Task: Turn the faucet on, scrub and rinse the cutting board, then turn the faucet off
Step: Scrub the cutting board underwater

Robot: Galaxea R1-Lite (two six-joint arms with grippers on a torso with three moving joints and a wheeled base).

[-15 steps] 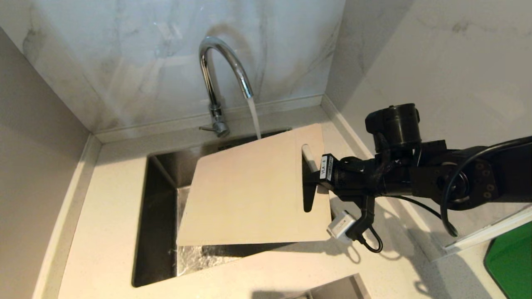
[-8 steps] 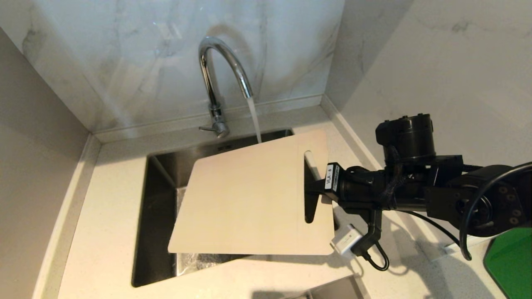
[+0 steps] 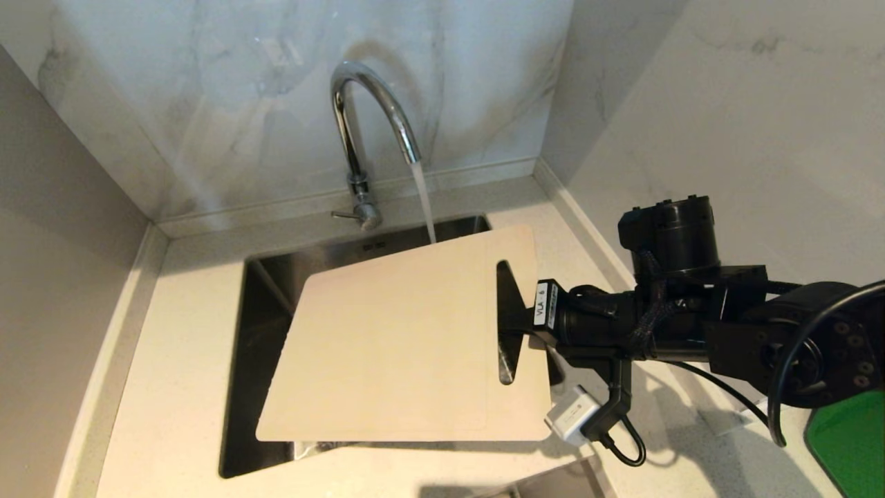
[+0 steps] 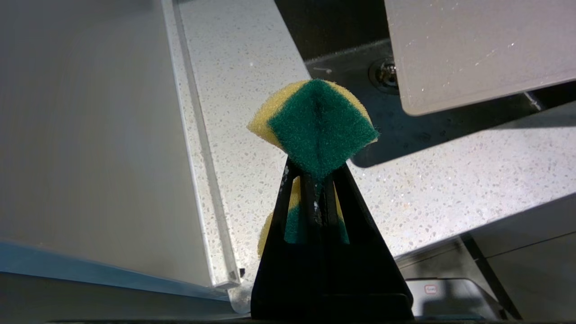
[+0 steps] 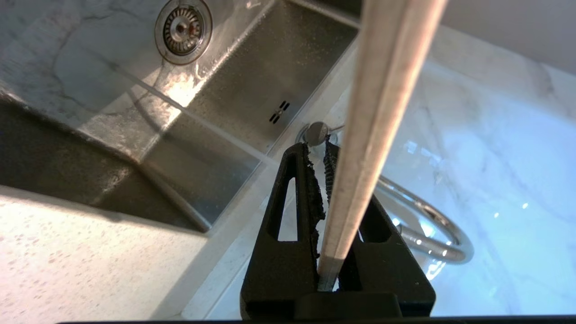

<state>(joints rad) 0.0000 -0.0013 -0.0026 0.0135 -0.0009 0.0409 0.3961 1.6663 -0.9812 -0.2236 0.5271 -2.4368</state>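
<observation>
Our right gripper [image 5: 321, 148] clamps the handle end of the large pale beige rectangular cutting board [image 3: 401, 346], holding it over the stainless steel sink [image 3: 259, 332] (its round drain [image 5: 182, 28] sits wet below). The tall chrome gooseneck faucet [image 3: 359, 124] runs water. Our left gripper [image 4: 317, 173] pinches a yellow-and-green scrubbing sponge [image 4: 315, 123].
</observation>
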